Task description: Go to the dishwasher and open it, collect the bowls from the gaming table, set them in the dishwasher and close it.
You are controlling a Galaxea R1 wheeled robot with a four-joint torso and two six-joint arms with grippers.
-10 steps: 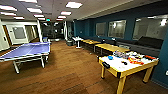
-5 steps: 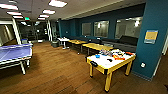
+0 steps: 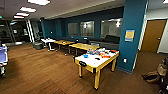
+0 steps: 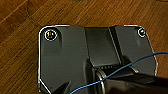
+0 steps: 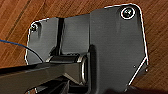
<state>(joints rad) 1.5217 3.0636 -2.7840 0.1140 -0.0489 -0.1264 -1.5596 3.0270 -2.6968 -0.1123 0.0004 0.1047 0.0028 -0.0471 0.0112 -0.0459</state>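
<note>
On the brown wooden floor (image 3: 37, 72) beside the teal pillar (image 3: 132, 32) stands the white-topped, yellow-edged gaming bench (image 3: 96, 62). A small bright-blue bowl (image 3: 85, 56) rests on it near colourful game boxes (image 3: 100, 52). Each tool's opening cannot be told

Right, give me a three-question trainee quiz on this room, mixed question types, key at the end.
1. True or false: the small bright-blue bowl sits on the white-topped, yellow-edged gaming table.
2. Multiple choice: what stands right behind that table's far end? A) a teal pillar B) a fridge C) a staircase
3. Fill in: the floor under the table is brown ____.

Key: 1 true; 2 A; 3 wood. The bowl lies toward the table's near end, beside the colourful game boxes. The pillar carries a yellow sign, and a wooden door shows past it.
</note>
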